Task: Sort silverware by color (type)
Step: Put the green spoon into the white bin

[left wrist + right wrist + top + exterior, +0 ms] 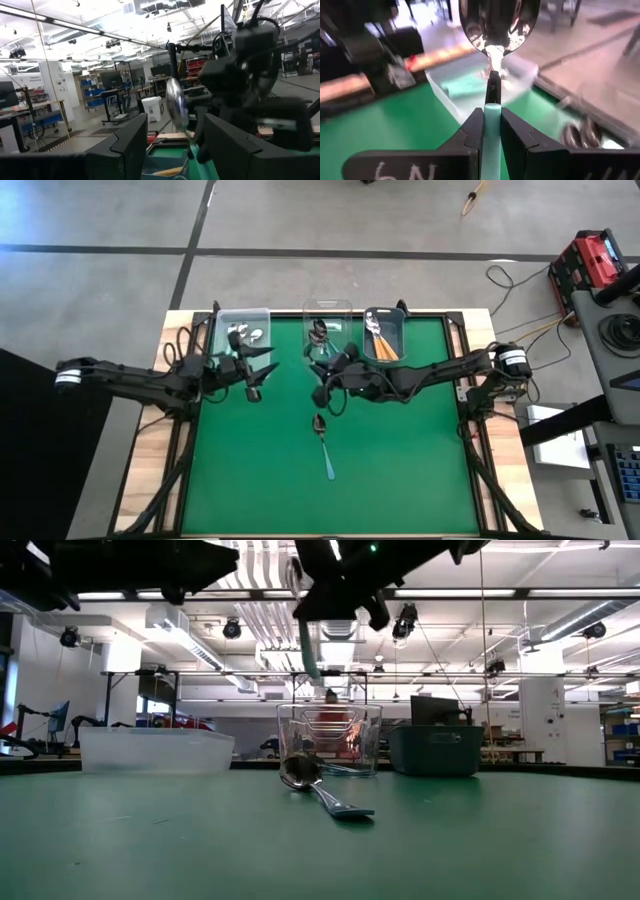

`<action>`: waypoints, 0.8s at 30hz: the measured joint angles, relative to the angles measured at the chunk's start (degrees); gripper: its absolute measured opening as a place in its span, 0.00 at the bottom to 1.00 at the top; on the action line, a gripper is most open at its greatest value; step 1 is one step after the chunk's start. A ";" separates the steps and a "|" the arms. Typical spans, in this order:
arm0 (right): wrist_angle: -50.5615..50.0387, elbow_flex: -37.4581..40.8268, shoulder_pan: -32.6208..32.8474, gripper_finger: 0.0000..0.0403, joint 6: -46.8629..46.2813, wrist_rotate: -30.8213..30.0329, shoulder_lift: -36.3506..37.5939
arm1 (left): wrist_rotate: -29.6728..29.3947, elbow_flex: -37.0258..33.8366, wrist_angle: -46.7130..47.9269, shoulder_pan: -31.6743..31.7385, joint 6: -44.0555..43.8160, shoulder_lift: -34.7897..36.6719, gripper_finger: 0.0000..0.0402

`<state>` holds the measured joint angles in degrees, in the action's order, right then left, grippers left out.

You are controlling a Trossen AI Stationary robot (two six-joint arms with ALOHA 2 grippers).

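Bright, even light falls from ceiling strip lamps, which glare white in the low view. The green worktop is evenly lit from above, and the arms throw only faint, soft shadows on it. Seen from table height, the arms overhead are black silhouettes against the lamps. The lying spoon is sharp there, while the near worktop goes soft. In the right wrist view the held spoon mirrors bright patches, and everything behind it is blurred. The left wrist view is fairly clear, its dark fingers crisp, the other arm blurred.

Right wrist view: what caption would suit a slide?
Right gripper pinches a mint-handled spoon above the green table.
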<state>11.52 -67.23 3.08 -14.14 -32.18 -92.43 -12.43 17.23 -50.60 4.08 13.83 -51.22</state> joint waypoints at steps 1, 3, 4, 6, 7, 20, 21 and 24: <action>1.95 -0.02 -0.03 0.08 0.89 -0.04 -0.29 | 0.00 0.00 -0.86 0.00 -0.19 -0.96 0.44; 4.52 -0.02 0.01 0.08 3.03 -0.56 -0.94 | 0.00 0.61 -1.97 0.00 -0.58 -3.32 0.44; 5.95 -0.02 0.01 0.08 3.73 -0.86 -1.44 | 0.00 1.17 -2.11 0.00 -0.86 -4.37 0.44; 7.33 -0.02 -0.01 0.08 4.98 -0.87 -1.84 | 0.00 2.38 -2.06 0.00 -0.92 -6.74 0.44; 8.36 -0.02 -0.01 0.08 5.17 -0.93 -2.17 | 0.00 3.20 -2.35 0.00 -0.92 -8.19 0.44; 10.26 -0.04 -0.01 0.08 9.98 -4.50 -4.31 | -4.95 11.02 -2.13 -0.02 -5.02 -18.63 0.44; 10.24 -0.04 -0.01 0.08 10.64 -5.24 -4.36 | -4.98 11.72 -2.23 -0.01 -5.49 -19.40 0.44; 10.46 -0.04 -0.01 0.08 12.02 -6.79 -4.36 | -5.38 13.44 -2.01 0.00 -5.84 -21.32 0.44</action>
<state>21.98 -67.26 3.07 -2.11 -38.97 -96.79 -17.80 30.67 -52.61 4.08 7.98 -72.54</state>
